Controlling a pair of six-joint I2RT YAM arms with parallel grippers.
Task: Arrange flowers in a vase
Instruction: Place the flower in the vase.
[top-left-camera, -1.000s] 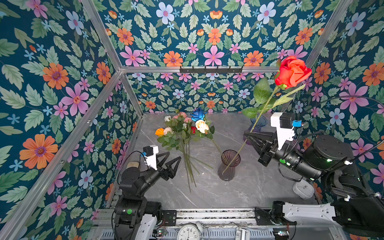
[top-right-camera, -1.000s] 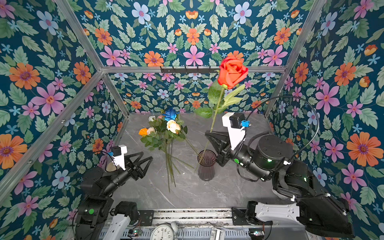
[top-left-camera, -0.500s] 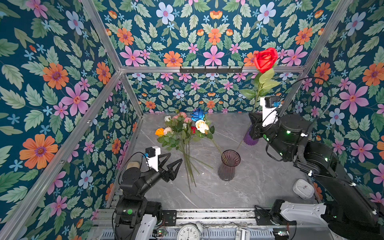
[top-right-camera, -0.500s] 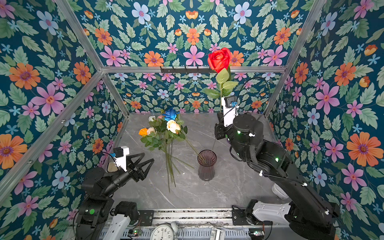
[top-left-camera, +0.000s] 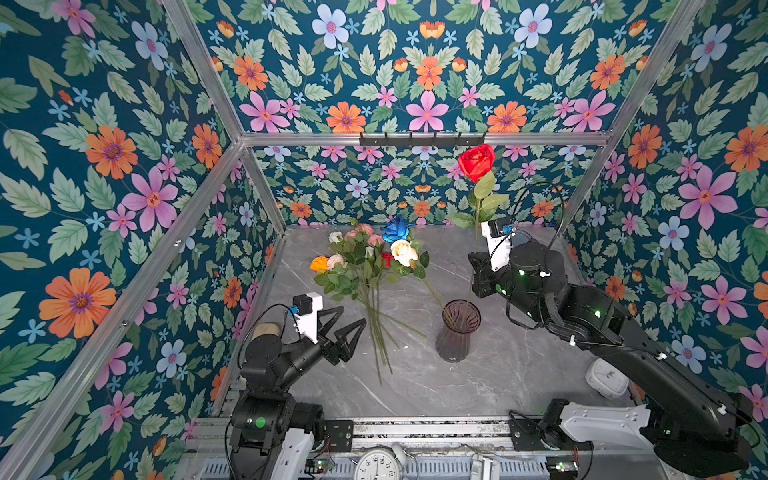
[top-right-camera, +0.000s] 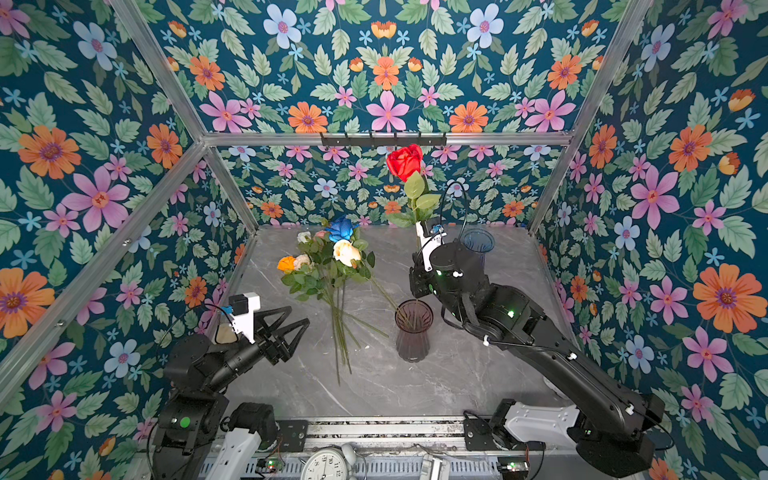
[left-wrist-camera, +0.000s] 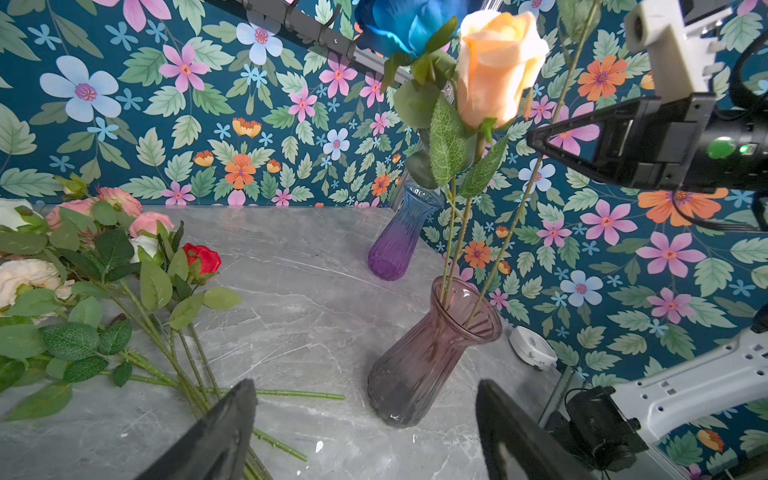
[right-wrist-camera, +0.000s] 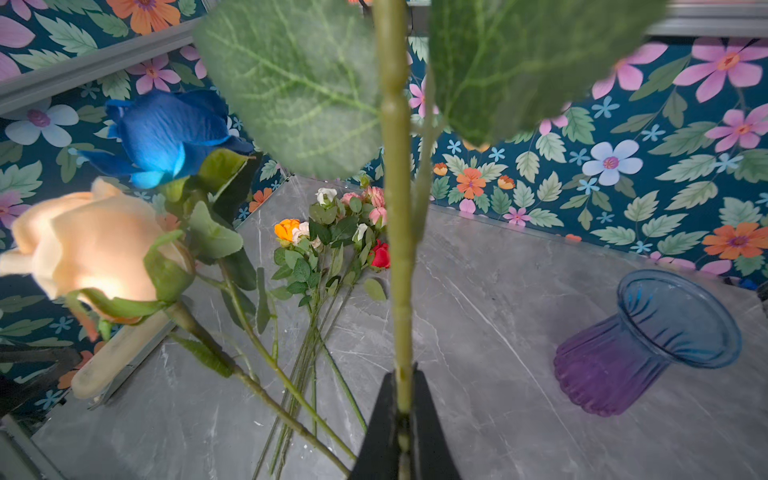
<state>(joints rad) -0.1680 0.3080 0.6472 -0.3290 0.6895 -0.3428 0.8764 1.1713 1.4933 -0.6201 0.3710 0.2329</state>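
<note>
Near the middle of the bench (top-left-camera: 498, 374), the mauve vase (top-left-camera: 451, 345) holds the blue rose (top-left-camera: 397, 228) and peach rose (top-left-camera: 404, 251). The right claw (right-wrist-camera: 402, 376), extended above it, is clenched on the stem of the red rose (top-left-camera: 476, 162). The left wrist view shows that stem's foot inside the vase mouth. The left claw (top-left-camera: 354, 316) hovers released near the front-left corner, beside the loose roses (top-left-camera: 357, 266). A blue-purple vase (top-right-camera: 478, 245) stands by the far right corner.

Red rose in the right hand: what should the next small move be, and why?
Probably lower it straight down. The right hand is shut on the red rose stem, whose lower end already sits inside the smoky vase mouth, yet the hand grips high above the rim.
</note>
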